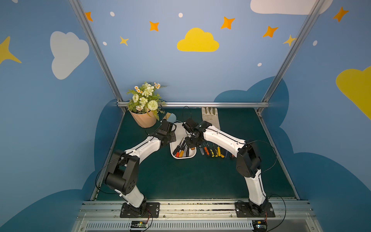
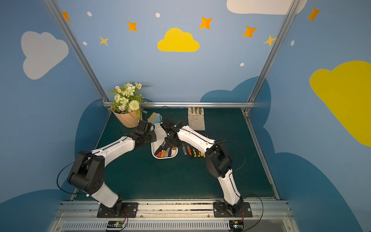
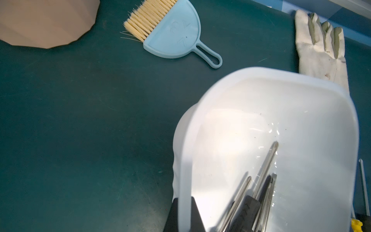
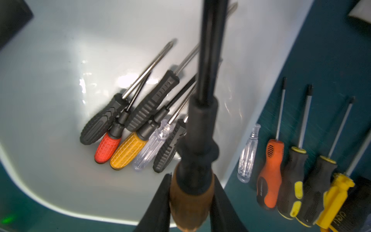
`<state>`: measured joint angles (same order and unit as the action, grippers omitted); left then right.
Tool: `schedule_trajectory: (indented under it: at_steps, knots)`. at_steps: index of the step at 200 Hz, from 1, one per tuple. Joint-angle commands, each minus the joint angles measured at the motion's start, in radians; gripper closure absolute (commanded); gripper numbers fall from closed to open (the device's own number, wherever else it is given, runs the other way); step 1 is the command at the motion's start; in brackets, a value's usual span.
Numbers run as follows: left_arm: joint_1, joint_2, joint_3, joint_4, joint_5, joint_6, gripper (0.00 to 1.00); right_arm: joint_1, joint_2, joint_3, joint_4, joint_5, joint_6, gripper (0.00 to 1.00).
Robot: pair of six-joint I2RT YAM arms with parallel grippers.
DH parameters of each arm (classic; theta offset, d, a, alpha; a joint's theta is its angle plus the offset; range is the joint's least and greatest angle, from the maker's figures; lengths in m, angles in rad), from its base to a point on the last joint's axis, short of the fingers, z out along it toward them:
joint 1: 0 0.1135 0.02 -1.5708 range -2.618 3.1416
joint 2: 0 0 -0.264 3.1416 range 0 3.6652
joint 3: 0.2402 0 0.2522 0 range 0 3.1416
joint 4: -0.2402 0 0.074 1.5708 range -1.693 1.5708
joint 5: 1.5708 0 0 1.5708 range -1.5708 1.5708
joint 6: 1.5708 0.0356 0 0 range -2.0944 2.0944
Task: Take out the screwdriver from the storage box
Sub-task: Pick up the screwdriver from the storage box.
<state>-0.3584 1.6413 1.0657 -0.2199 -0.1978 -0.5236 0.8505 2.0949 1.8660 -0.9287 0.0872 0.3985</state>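
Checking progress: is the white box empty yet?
Not empty. Several screwdrivers lie bunched at one end of the box, and the right gripper holds a brown-handled screwdriver.

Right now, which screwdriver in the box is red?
The red-handled screwdriver, lying between a black-handled screwdriver and a yellow-handled screwdriver; no other lying there is red.

bright light, glare inside the storage box (image 4: 84, 80), blurred close up.
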Motion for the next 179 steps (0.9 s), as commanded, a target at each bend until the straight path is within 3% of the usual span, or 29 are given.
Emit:
schedule_trajectory:
  at_steps: [1,51,79,146,179]
  knots:
    - [0.008,-0.029,0.034,0.027,0.010,-0.010,0.98,-0.005,-0.060,-0.003,0.007,0.029,-0.011,1.00]
    - [0.037,-0.024,0.048,0.006,-0.018,0.011,0.98,-0.037,-0.077,-0.028,-0.016,0.042,-0.039,1.00]
    - [0.059,-0.031,0.048,0.010,-0.029,0.026,0.98,-0.056,-0.066,-0.047,-0.025,-0.024,-0.049,1.00]
    - [0.114,-0.041,0.050,0.004,-0.043,0.030,0.98,-0.067,0.115,0.129,-0.234,-0.065,-0.131,1.00]
    - [0.131,-0.051,0.051,0.004,-0.042,0.028,0.98,-0.067,0.156,0.136,-0.249,-0.064,-0.143,1.00]
